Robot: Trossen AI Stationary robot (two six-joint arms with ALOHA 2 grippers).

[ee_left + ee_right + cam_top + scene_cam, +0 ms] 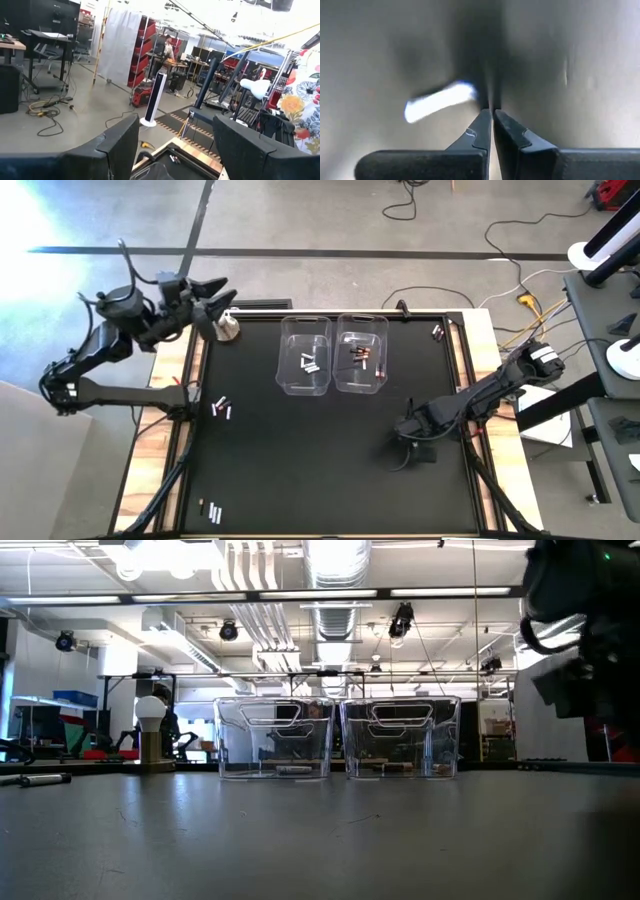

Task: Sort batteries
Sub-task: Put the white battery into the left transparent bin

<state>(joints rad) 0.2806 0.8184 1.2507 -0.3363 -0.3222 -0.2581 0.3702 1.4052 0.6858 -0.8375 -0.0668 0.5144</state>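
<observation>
Partly sorted: some batteries (310, 362) are seen in the two clear bins (305, 385), others left on the tabletop (300, 470) at left. Lower right, the right end effector (411, 448) is clenched, seemingly empty; the left end effector (222, 298), upper left, is released.

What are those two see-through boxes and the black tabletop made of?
The two bins look like clear, glossy hard plastic: the room shows through their walls. The table seems covered in a matte black mat, possibly rubber or vinyl, with pale wood showing along its edges.
</observation>
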